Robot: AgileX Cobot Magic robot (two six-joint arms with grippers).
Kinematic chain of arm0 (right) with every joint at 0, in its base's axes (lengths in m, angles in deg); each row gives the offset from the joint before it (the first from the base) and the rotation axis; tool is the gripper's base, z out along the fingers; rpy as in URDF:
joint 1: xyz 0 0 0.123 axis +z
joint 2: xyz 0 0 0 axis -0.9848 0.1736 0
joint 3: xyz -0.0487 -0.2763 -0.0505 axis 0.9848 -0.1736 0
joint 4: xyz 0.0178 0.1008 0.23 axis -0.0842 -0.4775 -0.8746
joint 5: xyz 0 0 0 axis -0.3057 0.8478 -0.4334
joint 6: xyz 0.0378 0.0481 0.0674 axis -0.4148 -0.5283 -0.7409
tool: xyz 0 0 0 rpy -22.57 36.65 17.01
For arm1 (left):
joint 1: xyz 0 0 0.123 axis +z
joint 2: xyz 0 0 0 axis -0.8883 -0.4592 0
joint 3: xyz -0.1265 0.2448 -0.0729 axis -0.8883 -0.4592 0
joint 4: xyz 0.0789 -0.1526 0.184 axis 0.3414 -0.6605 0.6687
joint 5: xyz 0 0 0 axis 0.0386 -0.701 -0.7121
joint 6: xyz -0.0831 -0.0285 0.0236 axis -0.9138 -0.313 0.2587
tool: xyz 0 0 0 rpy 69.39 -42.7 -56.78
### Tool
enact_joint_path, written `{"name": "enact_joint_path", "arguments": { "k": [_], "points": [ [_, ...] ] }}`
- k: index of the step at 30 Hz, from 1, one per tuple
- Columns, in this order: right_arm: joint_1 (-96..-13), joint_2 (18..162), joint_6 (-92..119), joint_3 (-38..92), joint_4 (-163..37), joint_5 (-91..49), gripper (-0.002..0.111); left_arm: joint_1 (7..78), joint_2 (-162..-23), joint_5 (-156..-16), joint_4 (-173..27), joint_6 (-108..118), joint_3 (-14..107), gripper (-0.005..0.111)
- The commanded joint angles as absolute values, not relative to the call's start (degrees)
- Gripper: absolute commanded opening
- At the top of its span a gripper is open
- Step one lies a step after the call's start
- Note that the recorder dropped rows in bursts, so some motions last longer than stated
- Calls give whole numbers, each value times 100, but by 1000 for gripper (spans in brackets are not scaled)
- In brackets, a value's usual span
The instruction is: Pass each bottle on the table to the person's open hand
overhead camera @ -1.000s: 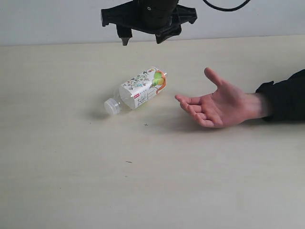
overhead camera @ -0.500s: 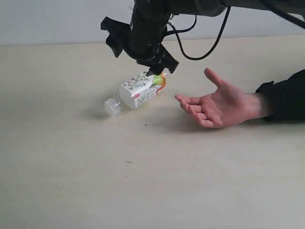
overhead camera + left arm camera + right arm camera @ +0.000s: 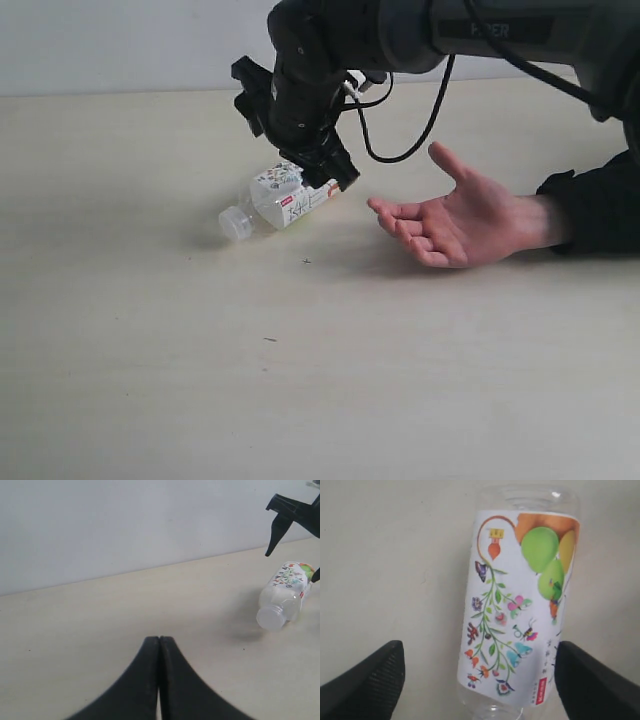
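Exterior view: one bottle (image 3: pixel 280 200) lies on its side on the table (image 3: pixel 300 400), cap end pointing to the left and near side of that view, base end toward the person's open hand (image 3: pixel 455 220). Body is clear plastic with a pale translucent cap. The white label carries a trailing floral print, green fruit and an orange patch near the base. Whether any clear liquid is inside, I cannot tell. Nothing coloured shows through the bare plastic. The right gripper (image 3: pixel 300 160) hangs directly over the labelled part of the bottle, arm reaching in from the upper right with a black cable (image 3: pixel 400 150) looping off it. In the right wrist view its jaws are spread wide, one black finger (image 3: pixel 365 680) on each side of the bottle (image 3: pixel 517 605), a strip of bare table showing between the left finger and the label, the right finger's tip meeting the label's edge in the view; I read no contact. The hand rests palm up on the table, fingers slightly curled, just right of the bottle and apart from it, black sleeve (image 3: pixel 600 210) at the wrist. Left wrist view: the left gripper (image 3: pixel 159 642) has its jaws pressed together on nothing, above bare table, the bottle (image 3: pixel 282 597) well off to one side.
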State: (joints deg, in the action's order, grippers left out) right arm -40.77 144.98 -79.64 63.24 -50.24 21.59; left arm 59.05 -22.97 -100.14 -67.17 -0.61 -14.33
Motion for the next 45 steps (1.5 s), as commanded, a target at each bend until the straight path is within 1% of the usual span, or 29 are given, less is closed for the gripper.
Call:
{"name": "enact_joint_path", "arguments": {
  "k": [1, 13, 15, 17, 18, 25, 26, 31, 36, 39, 42, 45],
  "points": [
    [-4066, 14651, -8014, 6353, -4863, 2114, 78, 5868, -2260, -10023, -6749, -75, -1437, 1],
    [-4078, 15171, -8155, 6353, -4812, 1826, 78, 5868, -2260, -10023, -6749, -75, -1437, 1],
    [-4078, 15173, -8111, 6353, -4812, 1790, 74, 5868, -2260, -10023, -6749, -75, -1437, 1],
    [-4078, 15173, -8029, 6353, -4812, 1790, 64, 5868, -2260, -10023, -6749, -75, -1437, 1],
    [-4078, 15162, -7966, 6353, -4812, 1779, 57, 5868, -2260, -10023, -6749, -75, -1437, 1],
    [-4078, 15027, -7966, 6353, -4663, 1790, 1, 5868, -2260, -10023, -6749, -75, -1437, 1],
    [-4078, 14997, -7966, 6353, -4673, 1790, 0, 5868, -2260, -10023, -6749, -75, -1437, 1],
    [-4078, 14788, -7208, 6353, -4687, 1467, 0, 5868, -2260, -10023, -6749, -75, -1437, 1],
    [-4078, 14379, -5845, 6393, -4724, 1335, 0, 5868, -2260, -10023, -6749, -75, -1437, 1],
    [-4103, 14087, -5021, 6557, -5006, 1483, 0, 5868, -2260, -10023, -6749, -75, -1437, 1],
    [-4186, 13860, -3971, 6907, -5436, 1919, 0, 5868, -2260, -10023, -6749, -75, -1437, 1],
    [-4331, 13699, -3171, 7288, -5711, 2772, 0, 5868, -2260, -10023, -6749, -75, -1437, 1]
  ]
}}
